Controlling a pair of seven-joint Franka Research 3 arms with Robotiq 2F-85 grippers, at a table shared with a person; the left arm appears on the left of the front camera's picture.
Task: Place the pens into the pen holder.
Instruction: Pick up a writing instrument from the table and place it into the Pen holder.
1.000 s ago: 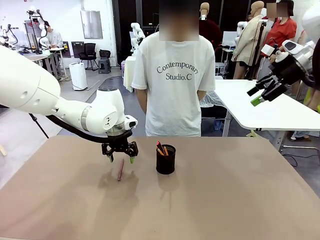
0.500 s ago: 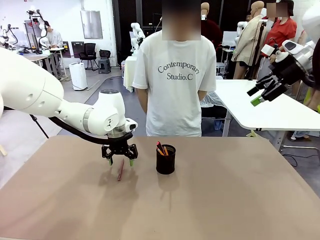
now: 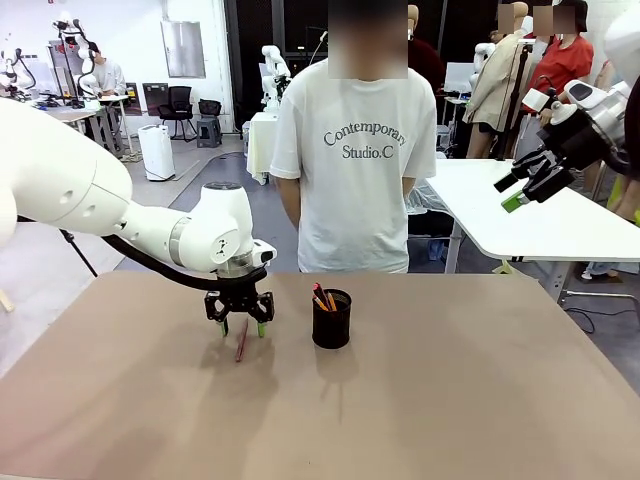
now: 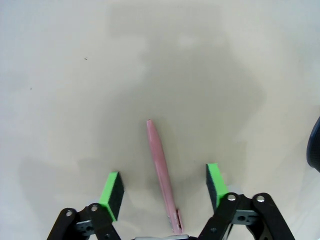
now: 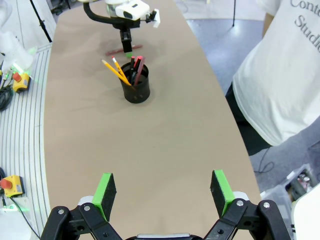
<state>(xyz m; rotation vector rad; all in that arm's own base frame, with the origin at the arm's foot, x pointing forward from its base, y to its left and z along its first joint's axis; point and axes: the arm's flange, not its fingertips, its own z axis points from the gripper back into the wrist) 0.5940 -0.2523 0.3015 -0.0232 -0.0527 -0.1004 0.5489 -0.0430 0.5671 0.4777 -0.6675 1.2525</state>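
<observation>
At the left, the left end effector (image 3: 242,327) hangs low over the bench (image 3: 480,400). Its green pads are spread, with a gap on each side of the pinkish-red pen (image 4: 159,165), which lies flat between them, untouched. To grip well, it should settle until the pads flank the shaft squarely, then close evenly so the thin pen neither rolls nor pivots. Just right of it stands the pen holder (image 3: 332,322) — upright, with several pens (image 3: 320,295) and pencils already inside. Far right, the right end effector (image 3: 508,194) is held high — spread and empty.
</observation>
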